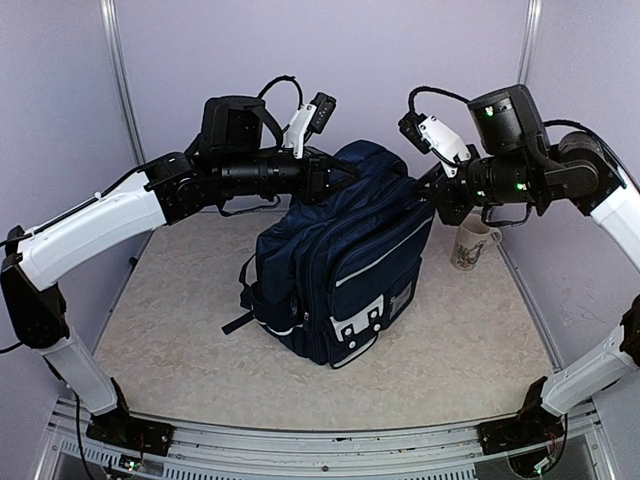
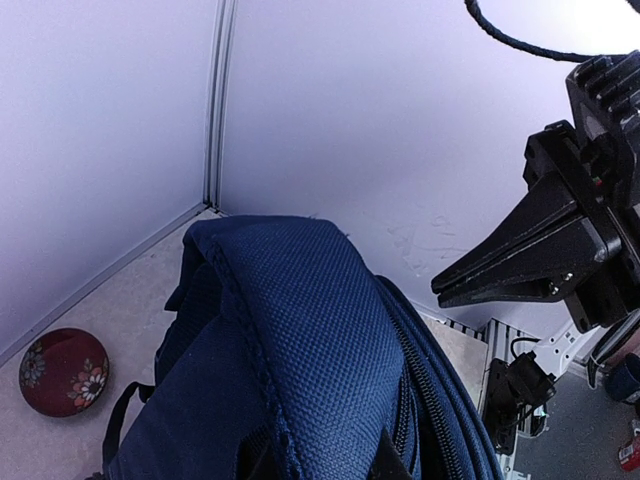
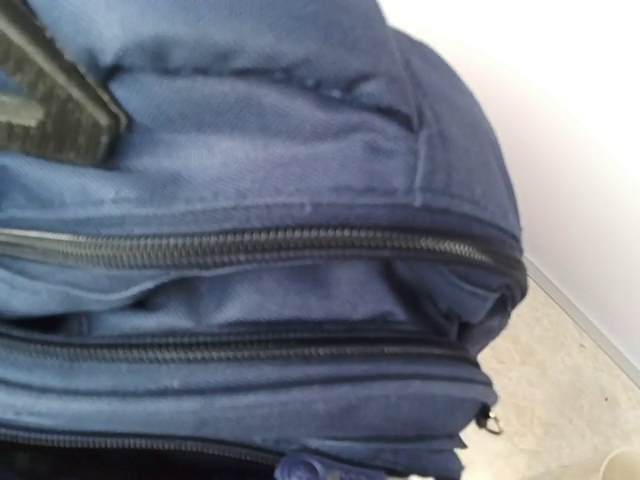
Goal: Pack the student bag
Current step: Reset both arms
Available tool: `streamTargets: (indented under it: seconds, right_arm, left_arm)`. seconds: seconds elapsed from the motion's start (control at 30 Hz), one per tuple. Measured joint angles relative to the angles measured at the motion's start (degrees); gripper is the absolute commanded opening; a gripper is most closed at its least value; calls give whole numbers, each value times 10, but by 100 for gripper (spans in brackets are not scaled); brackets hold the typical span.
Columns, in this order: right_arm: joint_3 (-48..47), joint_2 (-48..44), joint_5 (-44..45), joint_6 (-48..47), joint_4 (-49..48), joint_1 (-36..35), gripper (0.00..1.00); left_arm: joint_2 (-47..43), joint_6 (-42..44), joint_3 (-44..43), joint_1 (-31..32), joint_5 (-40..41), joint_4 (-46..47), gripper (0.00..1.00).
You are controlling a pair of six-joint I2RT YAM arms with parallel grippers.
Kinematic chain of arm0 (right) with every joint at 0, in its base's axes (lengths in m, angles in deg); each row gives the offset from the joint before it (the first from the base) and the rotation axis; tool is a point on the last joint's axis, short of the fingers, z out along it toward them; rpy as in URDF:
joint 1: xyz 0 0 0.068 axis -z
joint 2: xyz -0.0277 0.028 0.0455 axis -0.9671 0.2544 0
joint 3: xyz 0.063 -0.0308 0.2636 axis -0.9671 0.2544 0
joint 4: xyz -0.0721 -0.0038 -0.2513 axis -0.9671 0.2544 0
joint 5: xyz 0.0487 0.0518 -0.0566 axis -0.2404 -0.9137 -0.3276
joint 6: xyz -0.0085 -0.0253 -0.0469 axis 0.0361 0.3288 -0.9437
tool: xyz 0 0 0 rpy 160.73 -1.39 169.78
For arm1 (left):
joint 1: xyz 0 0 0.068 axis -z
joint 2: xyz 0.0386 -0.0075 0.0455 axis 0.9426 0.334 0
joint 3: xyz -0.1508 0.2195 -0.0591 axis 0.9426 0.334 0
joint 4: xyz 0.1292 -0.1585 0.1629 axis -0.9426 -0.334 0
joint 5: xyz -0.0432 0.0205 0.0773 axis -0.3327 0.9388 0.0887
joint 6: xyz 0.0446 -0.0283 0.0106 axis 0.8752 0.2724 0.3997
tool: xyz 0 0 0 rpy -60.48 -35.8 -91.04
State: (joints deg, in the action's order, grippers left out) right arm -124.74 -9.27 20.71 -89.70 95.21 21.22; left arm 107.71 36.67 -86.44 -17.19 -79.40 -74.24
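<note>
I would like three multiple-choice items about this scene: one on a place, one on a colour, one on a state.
1. Where is the mug relative to the backpack?
A. on top of it
B. to its right, on the table
C. in front of it, between the arm bases

2. What colour is the small dish?
A. dark red with flowers
B. plain white
C. green

3. How is the backpack placed?
A. lying flat
B. standing upright
C. hanging in the air

Answers:
1 B, the top view shows the mug near the right wall.
2 A, the left wrist view shows its red floral face.
3 B, the top view shows its base on the table.
</note>
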Motion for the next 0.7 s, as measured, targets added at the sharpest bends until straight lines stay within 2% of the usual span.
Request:
streamTargets:
  seconds: [0.03, 0.1, 0.13, 0.2, 0.27, 0.4, 0.57, 0.7]
  right_arm:
    - [1, -1, -2, 0, -1, 1, 9]
    - [2, -1, -3, -1, -1, 2, 37]
    - [2, -1, -5, 1, 0, 3, 46]
    - [0, 2, -3, 1, 4, 3, 63]
    - [-10, 12, 2, 3, 16, 3, 73]
    - [-39, 56, 16, 7, 48, 3, 74]
    - [-53, 93, 56, 15, 89, 1, 69]
    - [-71, 104, 83, 20, 118, 0, 47]
  left_arm:
    - [-1, 0, 1, 0, 0, 1, 0]
    - [-3, 0, 4, 0, 0, 2, 0]
    - [-3, 0, 4, 0, 0, 2, 0]
    - [-4, 1, 5, 1, 1, 2, 0]
    - [-4, 2, 5, 3, 5, 2, 0]
    - [-4, 7, 5, 7, 11, 2, 0]
    - [-4, 12, 5, 8, 13, 2, 0]
    - [-4, 13, 5, 9, 13, 2, 0]
